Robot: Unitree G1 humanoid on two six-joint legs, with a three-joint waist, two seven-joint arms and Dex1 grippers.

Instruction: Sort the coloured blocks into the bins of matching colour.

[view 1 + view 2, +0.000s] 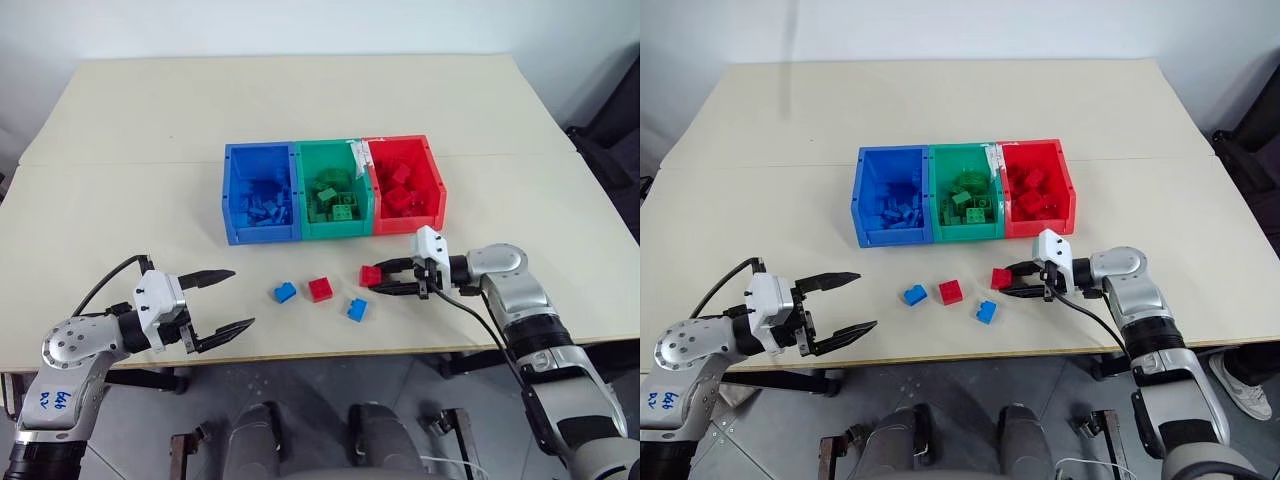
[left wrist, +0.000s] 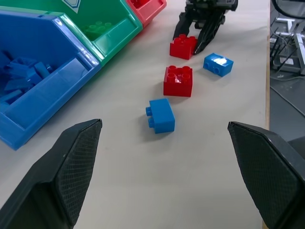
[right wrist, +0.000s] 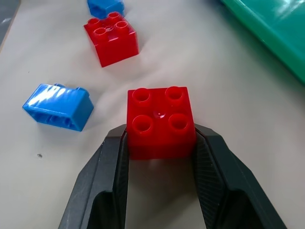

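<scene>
From the head camera I see my right tool (image 1: pixel 385 279) clenched on a red block (image 1: pixel 370 275) near the tabletop's (image 1: pixel 300 110) front edge, before the red bin (image 1: pixel 437 190). Left wrist: my left tool (image 2: pixel 162 176) gapes, released. Right wrist: both fingers (image 3: pixel 209 162) press that block's sides.

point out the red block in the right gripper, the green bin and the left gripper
red block (image 3: pixel 161 121), right wrist view, studded top
green bin (image 1: pixel 335 228), left eye view, front wall
left gripper (image 1: pixel 238 298), left eye view, midway between fingertips
</scene>
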